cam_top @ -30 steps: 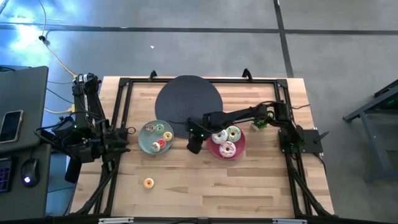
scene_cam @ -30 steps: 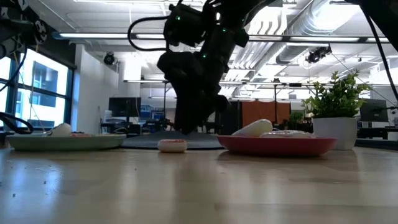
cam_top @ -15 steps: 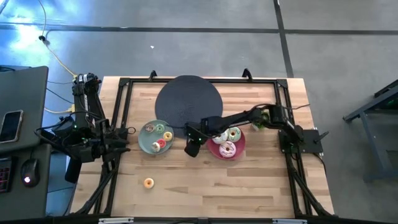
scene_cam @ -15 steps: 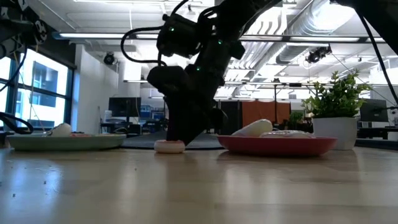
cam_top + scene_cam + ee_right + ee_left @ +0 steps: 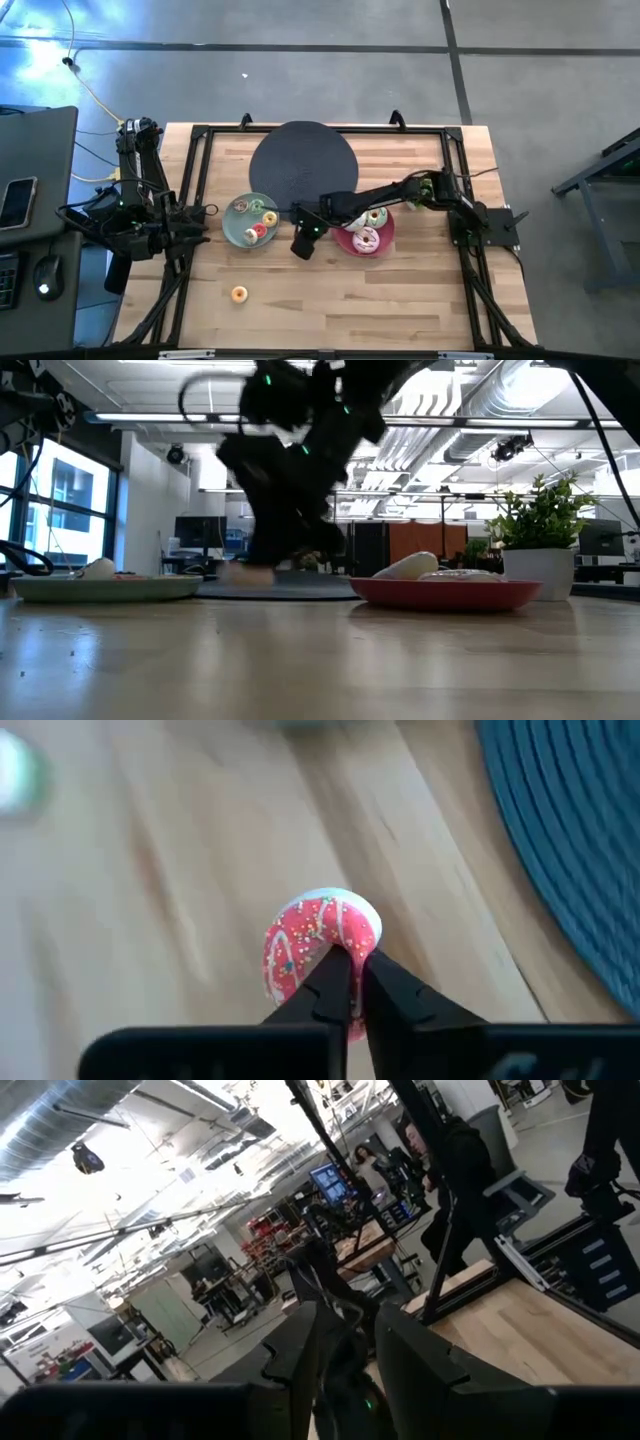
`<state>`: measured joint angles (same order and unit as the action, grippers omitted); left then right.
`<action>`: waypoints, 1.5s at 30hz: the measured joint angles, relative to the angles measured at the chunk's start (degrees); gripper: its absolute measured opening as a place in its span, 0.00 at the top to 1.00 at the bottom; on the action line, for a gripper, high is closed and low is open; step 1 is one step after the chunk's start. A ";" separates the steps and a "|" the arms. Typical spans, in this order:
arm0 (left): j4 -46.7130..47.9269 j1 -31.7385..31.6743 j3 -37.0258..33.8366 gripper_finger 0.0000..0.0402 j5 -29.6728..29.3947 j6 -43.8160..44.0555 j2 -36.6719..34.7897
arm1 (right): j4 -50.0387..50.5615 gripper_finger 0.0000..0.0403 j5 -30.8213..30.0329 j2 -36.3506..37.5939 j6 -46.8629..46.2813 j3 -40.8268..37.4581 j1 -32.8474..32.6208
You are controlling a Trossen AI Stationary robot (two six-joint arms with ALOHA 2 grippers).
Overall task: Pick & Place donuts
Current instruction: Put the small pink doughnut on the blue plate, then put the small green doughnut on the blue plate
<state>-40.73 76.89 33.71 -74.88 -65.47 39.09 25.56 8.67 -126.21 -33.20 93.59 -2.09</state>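
A small pink donut (image 5: 310,940) with white drizzle sits at the tips of my right gripper (image 5: 353,975), which is shut on it between the two plates (image 5: 300,248). In the low view the donut (image 5: 248,572) is a pale blur under the dark hand, above the tabletop. The pink plate (image 5: 389,232) carries three larger donuts (image 5: 366,238). A few tiny donuts (image 5: 258,230) lie on the grey-green plate (image 5: 228,228). One orange donut (image 5: 238,294) lies alone near the front. My left gripper (image 5: 350,1360) waits at the table's left edge, fingers apart, nothing between them. My right gripper pinches the pink donut's ring on the side nearest the hand (image 5: 345,952) between its two fingertips (image 5: 330,982). The fingers slant down from the table's right. The donut hangs roughly level at the fingertips, and in the low view it shows clear of the wood.
A dark round mat (image 5: 303,160) lies at the far middle, just beyond my right gripper. A small potted plant (image 5: 418,198) stands right of the pink plate. Bare wood stretches along the near edge around the orange donut.
My right gripper has gone toward the table's left and a little toward the near edge, and its fingers have shut on the pink donut. The donut, which lay flat on the wood, has moved left with the fingers and now shows higher, still roughly level.
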 joint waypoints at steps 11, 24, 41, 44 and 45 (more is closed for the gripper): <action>0.20 0.02 0.00 0.76 -0.62 0.00 -0.02 | -3.85 0.99 -2.23 -5.14 2.03 19.35 2.86; 0.20 0.01 0.00 0.76 -0.66 0.61 -0.02 | -4.66 0.99 -0.68 -21.35 -0.07 40.83 5.97; 0.24 0.02 0.00 0.76 -0.66 0.83 -0.02 | -13.82 0.70 -4.40 -21.72 1.67 33.27 5.08; 0.26 0.02 0.00 0.76 -0.66 1.27 -0.02 | -13.32 0.57 -5.02 -21.66 2.05 33.27 4.89; 0.26 0.02 0.00 0.76 -0.64 1.29 -0.02 | -12.54 0.53 -4.88 -21.61 2.16 33.27 4.85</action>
<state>-40.47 76.90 33.71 -75.53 -64.18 39.07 13.02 3.79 -147.82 -31.05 126.87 2.76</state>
